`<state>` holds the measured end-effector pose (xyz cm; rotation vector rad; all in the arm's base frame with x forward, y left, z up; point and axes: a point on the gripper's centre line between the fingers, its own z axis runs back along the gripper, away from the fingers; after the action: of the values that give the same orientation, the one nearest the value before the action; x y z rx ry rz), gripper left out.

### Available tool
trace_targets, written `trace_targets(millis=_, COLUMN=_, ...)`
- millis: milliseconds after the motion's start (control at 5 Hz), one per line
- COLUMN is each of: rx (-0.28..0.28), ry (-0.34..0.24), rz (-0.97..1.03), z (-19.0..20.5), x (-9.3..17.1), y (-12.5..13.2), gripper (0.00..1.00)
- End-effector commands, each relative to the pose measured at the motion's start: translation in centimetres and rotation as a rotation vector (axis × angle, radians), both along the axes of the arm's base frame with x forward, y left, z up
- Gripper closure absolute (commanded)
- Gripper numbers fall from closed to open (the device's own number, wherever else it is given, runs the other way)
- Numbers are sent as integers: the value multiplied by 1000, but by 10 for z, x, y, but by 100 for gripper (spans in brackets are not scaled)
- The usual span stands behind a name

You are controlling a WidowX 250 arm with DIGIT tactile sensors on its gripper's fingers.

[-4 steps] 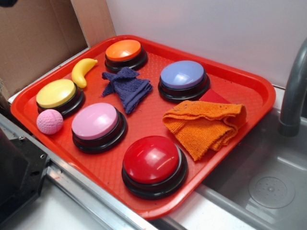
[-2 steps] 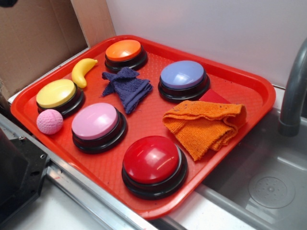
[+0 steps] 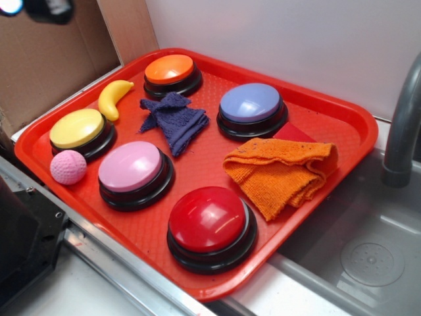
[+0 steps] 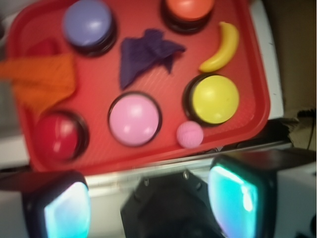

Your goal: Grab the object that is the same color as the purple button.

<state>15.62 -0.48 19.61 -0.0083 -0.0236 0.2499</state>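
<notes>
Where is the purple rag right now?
In the exterior view the purple rag lies flat on the red tray, toward its back middle, between the orange button and the purple button, just behind the pink button.

No text, label, brand, number or sign can be read in either view. The domed push buttons, the red plastic tray, the cloths and the brown cardboard wall show plain surfaces, and the wrist view is blurred.

A dark purple-blue rag lies on the red tray. The purple button is lavender with a black base. The knit cloth is orange.
</notes>
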Motion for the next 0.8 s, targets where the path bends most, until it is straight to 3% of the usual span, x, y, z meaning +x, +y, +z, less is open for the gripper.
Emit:
trace_targets(millis=0, rx=1, ry=-73, rz=252, z=-63, x=45, y=11, gripper=0)
trace_targets(millis=200, rx=25, ry=-113, rz=285, z=-95, x=62, y=12, gripper=0)
trace_targets(millis=600, rx=19, ry=-175, rz=260, z=-148, x=87, y=8, gripper=0)
